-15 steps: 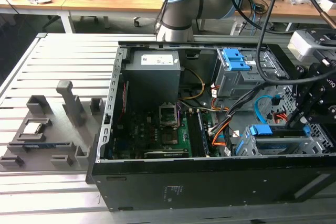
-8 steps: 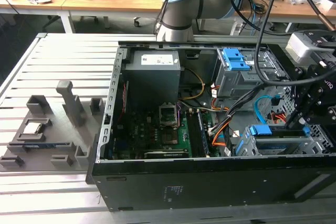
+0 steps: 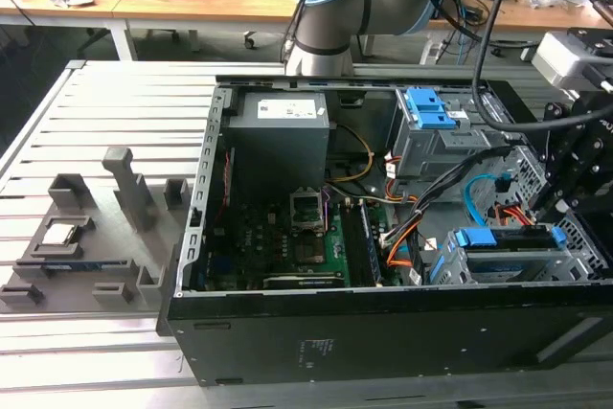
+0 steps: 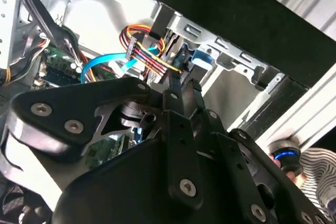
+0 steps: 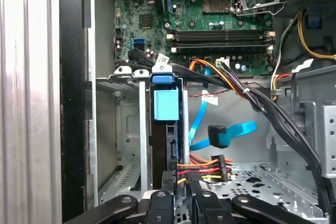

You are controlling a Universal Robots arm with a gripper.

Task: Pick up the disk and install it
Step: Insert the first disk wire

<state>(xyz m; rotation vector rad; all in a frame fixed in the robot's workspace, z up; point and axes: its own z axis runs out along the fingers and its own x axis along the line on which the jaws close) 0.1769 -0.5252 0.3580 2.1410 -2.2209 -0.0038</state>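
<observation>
The disk (image 3: pixel 508 239) stands on edge inside the lower grey drive cage (image 3: pixel 512 270) at the case's front corner, on the exterior view's right. Its bright blue carrier tab faces the motherboard. In the first wrist view the disk (image 5: pixel 167 140) runs from that blue tab down to my gripper (image 5: pixel 179 179), whose two fingers sit close together at the disk's near end. They look shut, with only a narrow gap. In the second wrist view the gripper (image 4: pixel 184 85) points at a blue plastic part (image 4: pixel 198 59) in the cage. My gripper (image 3: pixel 560 213) hangs over the cage's outer end.
The open computer case (image 3: pixel 206 237) lies on a slatted metal table (image 3: pixel 124 93). Power cables (image 5: pixel 210 169) and a blue data cable (image 5: pixel 226 135) hang beside the disk. A second cage with blue latches (image 3: pixel 431 126) stands behind. A grey fixture (image 3: pixel 81 237) lies on the exterior view's left.
</observation>
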